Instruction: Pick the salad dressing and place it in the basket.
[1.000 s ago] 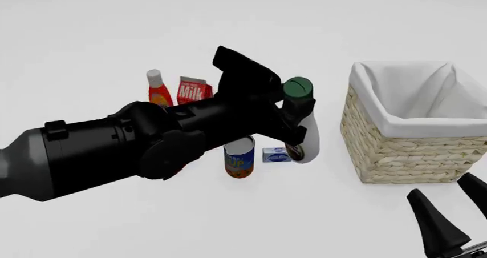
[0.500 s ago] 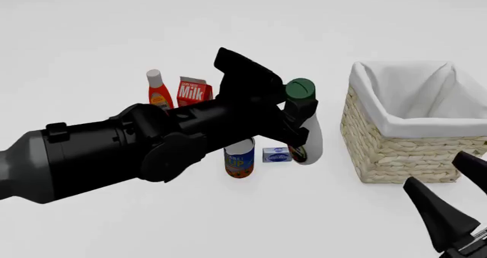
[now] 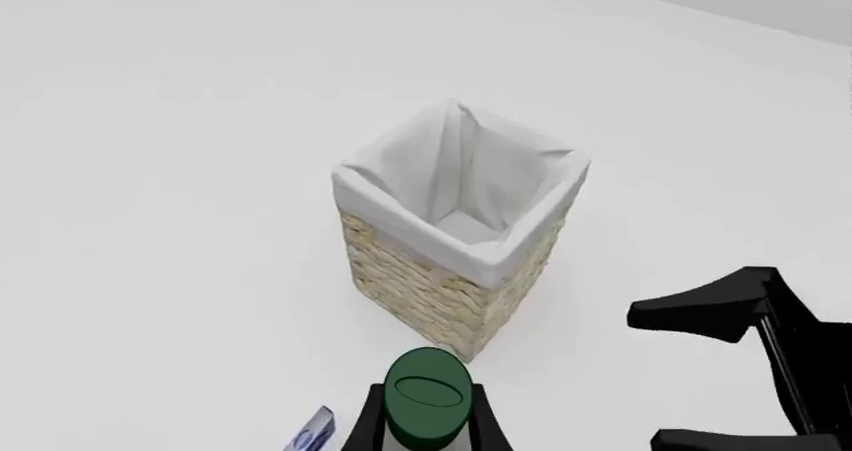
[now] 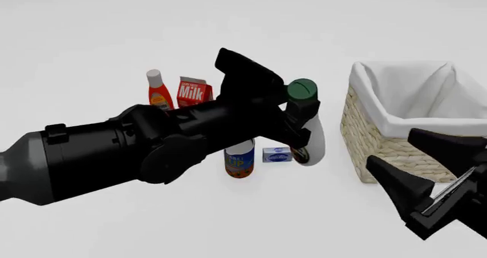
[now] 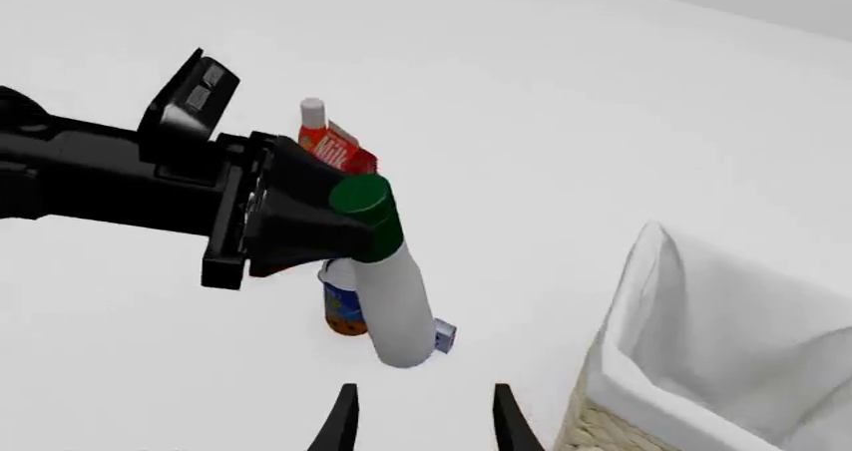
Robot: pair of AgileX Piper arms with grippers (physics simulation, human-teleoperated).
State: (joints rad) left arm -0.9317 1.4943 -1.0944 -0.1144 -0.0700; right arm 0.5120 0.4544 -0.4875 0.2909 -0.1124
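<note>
Salad dressing bottle (image 4: 311,137) sits clamped just under its green cap (image 4: 301,89) in the left tool (image 4: 298,118), tilted a little and seemingly lifted off the bench (image 4: 91,35), between the small groceries and the basket (image 4: 414,124). From the right wrist view the white body hangs down below the black fingers, clear of the can (image 4: 239,160) and the small blue box (image 4: 277,154) beneath it. Behind the left arm stand a red bottle (image 4: 158,90) with a white cap and a red milk carton (image 4: 193,91), side by side. The basket stands to the right of the bottle, near it but apart, its white lining folded over the rim. The right tool (image 4: 418,161) hangs in front of the basket with its two fingers spread apart, holding nothing
</note>
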